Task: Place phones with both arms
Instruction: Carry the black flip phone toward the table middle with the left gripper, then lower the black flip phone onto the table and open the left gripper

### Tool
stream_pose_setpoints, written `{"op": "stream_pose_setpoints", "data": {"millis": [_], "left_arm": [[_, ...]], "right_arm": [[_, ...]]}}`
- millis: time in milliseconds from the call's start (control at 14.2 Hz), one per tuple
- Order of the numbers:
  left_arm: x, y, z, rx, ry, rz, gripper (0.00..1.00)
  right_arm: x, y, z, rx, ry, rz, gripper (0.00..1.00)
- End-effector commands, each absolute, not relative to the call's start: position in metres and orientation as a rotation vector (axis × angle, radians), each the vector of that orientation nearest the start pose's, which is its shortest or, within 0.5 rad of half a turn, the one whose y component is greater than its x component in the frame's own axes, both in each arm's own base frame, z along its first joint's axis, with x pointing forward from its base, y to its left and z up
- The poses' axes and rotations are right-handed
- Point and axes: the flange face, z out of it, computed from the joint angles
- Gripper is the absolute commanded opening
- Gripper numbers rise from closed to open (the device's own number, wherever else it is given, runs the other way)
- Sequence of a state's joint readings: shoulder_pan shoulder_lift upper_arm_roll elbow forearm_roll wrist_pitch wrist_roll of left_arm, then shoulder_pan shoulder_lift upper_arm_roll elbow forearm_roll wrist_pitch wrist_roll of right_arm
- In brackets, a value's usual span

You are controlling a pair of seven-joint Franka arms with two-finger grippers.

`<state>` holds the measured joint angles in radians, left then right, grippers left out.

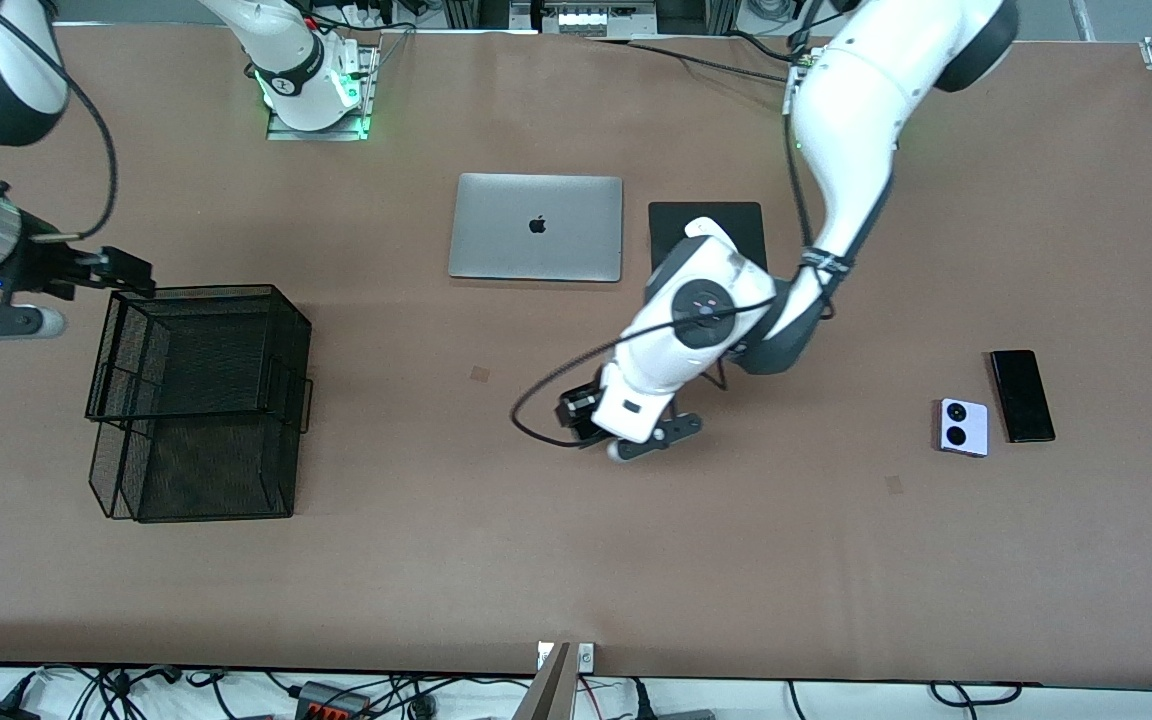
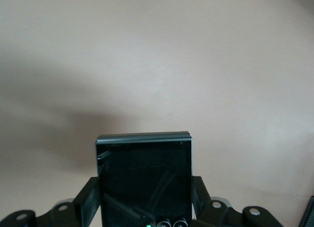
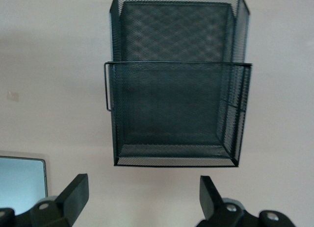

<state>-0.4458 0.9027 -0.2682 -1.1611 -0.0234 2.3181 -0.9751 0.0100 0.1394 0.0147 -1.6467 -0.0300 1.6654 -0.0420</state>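
Note:
My left gripper (image 1: 584, 412) is over the middle of the table, shut on the small square black flip phone (image 2: 143, 168). The left wrist view shows the phone clamped between the two fingers (image 2: 88, 200), above bare table. The lavender-white phone (image 1: 963, 427) with two black camera circles lies at the left arm's end of the table. The long slim black slab (image 1: 1022, 395) lies right beside it. My right gripper (image 1: 126, 272) is open and empty beside the black mesh basket (image 1: 206, 292). In the right wrist view the open gripper (image 3: 143, 192) faces the basket (image 3: 176, 109).
A closed silver laptop (image 1: 536, 227) lies near the robots' bases, with a black pad (image 1: 711, 222) beside it, partly under the left arm. The laptop's corner shows in the right wrist view (image 3: 22, 183). The basket stands at the right arm's end.

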Motion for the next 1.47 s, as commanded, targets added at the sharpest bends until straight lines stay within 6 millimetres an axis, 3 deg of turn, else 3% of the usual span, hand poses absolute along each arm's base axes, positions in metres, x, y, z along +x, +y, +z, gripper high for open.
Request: {"op": "stream_pose_setpoints", "data": {"millis": [0,140,281,632,772,1053,1123,1194,1334,1404], "left_arm": [[0.644,-0.486,0.283,-3.479,-0.537,-0.215,0.12],[0.631,-0.503,0.277,-3.481,-0.313,-0.275,0.12],[0.618,-0.517,0.268,-3.451,-0.195,-0.3,0.12],[0.587,-0.55,0.232,-3.38,-0.069,-0.344,0.12],[0.579,-0.56,0.218,-3.379,-0.069,-0.38,0.12],[0.573,-0.567,0.2,-3.364,-0.045,-0.408,0.12],[0.574,-0.567,0.199,-3.366,-0.043,-0.412,0.19],[0.575,-0.567,0.198,-3.365,-0.043,-0.413,0.39],[0.577,-0.565,0.197,-3.362,-0.039,-0.414,0.61],[0.578,-0.565,0.198,-3.363,-0.041,-0.416,0.8]], "right_arm": [[0.602,0.041,0.5,-3.152,-0.17,0.227,1.0],[0.609,0.063,0.482,-3.146,-0.22,0.229,1.0],[0.615,0.085,0.461,-3.137,-0.272,0.238,1.0],[0.617,0.092,0.45,-3.132,-0.285,0.26,1.0],[0.617,0.103,0.441,-3.114,-0.3,0.272,1.0],[0.617,0.106,0.439,-3.104,-0.3,0.28,1.0],[0.618,0.106,0.435,-3.104,-0.3,0.287,1.0],[0.619,0.11,0.431,-3.094,-0.302,0.29,1.0],[0.62,0.116,0.42,-3.081,-0.306,0.302,1.0],[0.621,0.118,0.42,-3.081,-0.311,0.3,1.0]]}}
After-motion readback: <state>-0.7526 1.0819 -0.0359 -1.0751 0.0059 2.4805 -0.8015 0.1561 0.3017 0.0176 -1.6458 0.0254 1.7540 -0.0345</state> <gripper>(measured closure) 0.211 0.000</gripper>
